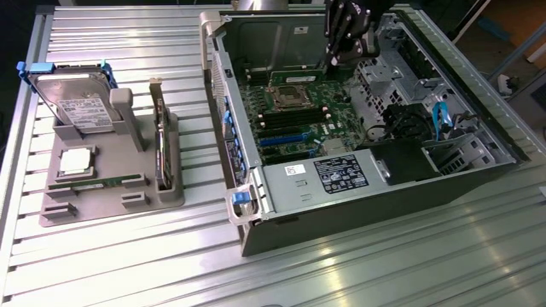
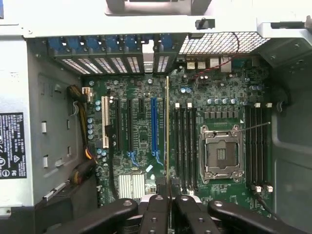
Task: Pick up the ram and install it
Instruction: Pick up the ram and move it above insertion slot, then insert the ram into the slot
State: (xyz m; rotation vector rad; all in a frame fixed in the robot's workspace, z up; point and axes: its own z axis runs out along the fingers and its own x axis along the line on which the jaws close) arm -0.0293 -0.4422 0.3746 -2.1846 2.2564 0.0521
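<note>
Evidently the ram (image 2: 167,126) is clamped in the gripper (image 2: 167,199), whose jaws are closed flat on its two faces. It is seen edge-on as a thin line hanging over the motherboard (image 2: 136,146) inside the open computer case (image 1: 358,220), and it is not yet seated. Its edge is held parallel to the bank of long black slots (image 2: 183,146) beside the empty processor socket (image 2: 222,153), but it appears to be offset to one side of them. For a good install, the stick is best kept upright and brought squarely over one slot, with the notch matched and the end latches checked open. Pressure should be applied evenly and straight down, so that no corner is driven in first.
</note>
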